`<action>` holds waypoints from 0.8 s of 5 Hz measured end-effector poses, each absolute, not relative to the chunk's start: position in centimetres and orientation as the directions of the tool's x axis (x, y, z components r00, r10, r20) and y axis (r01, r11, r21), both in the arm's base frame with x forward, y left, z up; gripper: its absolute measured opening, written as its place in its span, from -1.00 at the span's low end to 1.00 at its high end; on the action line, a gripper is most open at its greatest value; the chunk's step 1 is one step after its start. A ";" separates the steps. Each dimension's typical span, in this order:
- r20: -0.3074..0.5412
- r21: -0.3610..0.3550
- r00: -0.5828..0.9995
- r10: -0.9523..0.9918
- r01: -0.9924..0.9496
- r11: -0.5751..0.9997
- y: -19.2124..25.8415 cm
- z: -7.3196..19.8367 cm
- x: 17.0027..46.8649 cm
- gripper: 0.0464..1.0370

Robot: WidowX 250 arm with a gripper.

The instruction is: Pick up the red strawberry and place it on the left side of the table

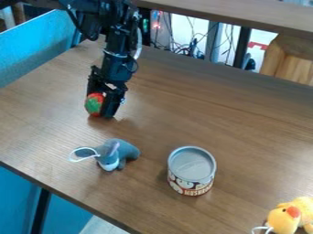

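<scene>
The black gripper (102,103) hangs down at the upper left, low over the wooden table. Held between its fingers is a red and green toy strawberry (94,104), just above or against the tabletop. Nearer the front lies a grey-blue stuffed animal (120,153) with a white loop of string at its left. A can (191,170) with a grey lid and a printed label stands upright to the right of that animal. At the lower right corner is a yellow plush duck (286,218) with an orange beak, partly cut off by the view's edge.
The wooden table (202,109) has its front edge running diagonally across the lower left. Blue panels (36,45) stand beyond its left side. Behind the far edge are cables, a raised wooden shelf (232,13) and a wooden piece (288,58).
</scene>
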State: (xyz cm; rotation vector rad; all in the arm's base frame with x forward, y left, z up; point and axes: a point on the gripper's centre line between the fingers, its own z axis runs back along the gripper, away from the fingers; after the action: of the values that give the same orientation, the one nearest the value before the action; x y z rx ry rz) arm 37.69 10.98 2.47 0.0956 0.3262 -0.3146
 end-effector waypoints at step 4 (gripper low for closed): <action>-0.118 0.121 0.991 0.057 -0.043 0.992 16.7 9.9 34.4 0.54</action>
State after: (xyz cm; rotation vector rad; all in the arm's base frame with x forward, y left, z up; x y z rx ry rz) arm 34.39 16.69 9.91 0.1190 0.1211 0.0500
